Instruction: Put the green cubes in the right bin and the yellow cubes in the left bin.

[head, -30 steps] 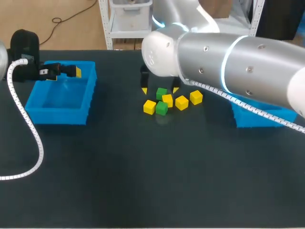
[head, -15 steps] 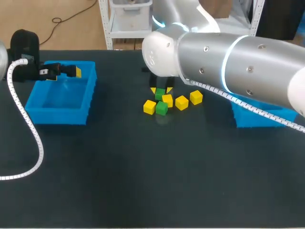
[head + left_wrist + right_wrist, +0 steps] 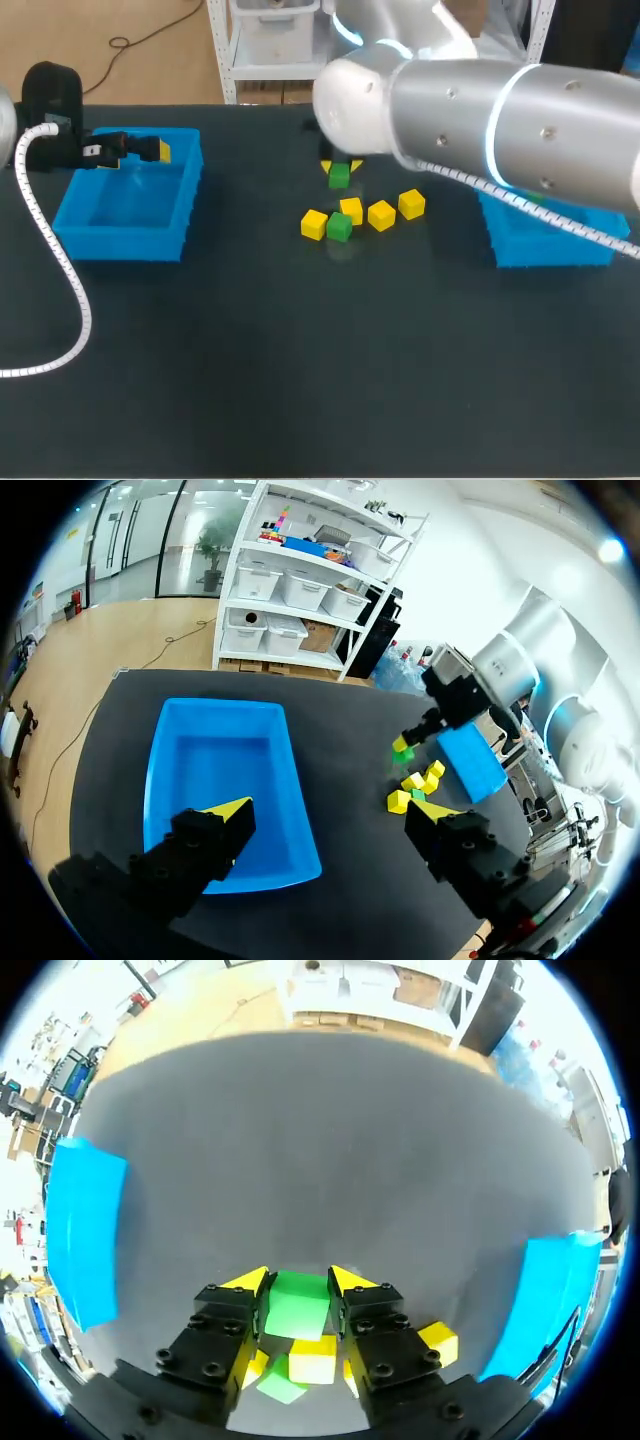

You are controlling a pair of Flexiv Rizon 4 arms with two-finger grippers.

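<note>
- While the left arm hangs at the far left of the table [image 3: 300, 350], the left fingers [image 3: 200, 845] stand wide apart over the far rim of the left bin [image 3: 120, 243] with nothing between them.
- In the left wrist view this bin's blue floor [image 3: 225, 770] lies just ahead of the spread yellow tips; no cube shows inside it.
- Near the middle of the table, the right fingers [image 3: 225, 1320] are closed on the held green cube [image 3: 297, 1305], one yellow tip on each side of it.
- That cube [image 3: 339, 176] sits raised off the table, just on the far side of the loose cluster.
- Four yellow cubes [image 3: 381, 215] lie in a loose row on the table: one at the left end, two touching or nearly so in the middle, and one at the right end, slightly farther back.
- A loose green cube [image 3: 339, 228] lies between the leftmost yellow cube and the next, on the near side.
- At the right, the right bin [image 3: 545, 250] stands partly hidden under the right arm.
</note>
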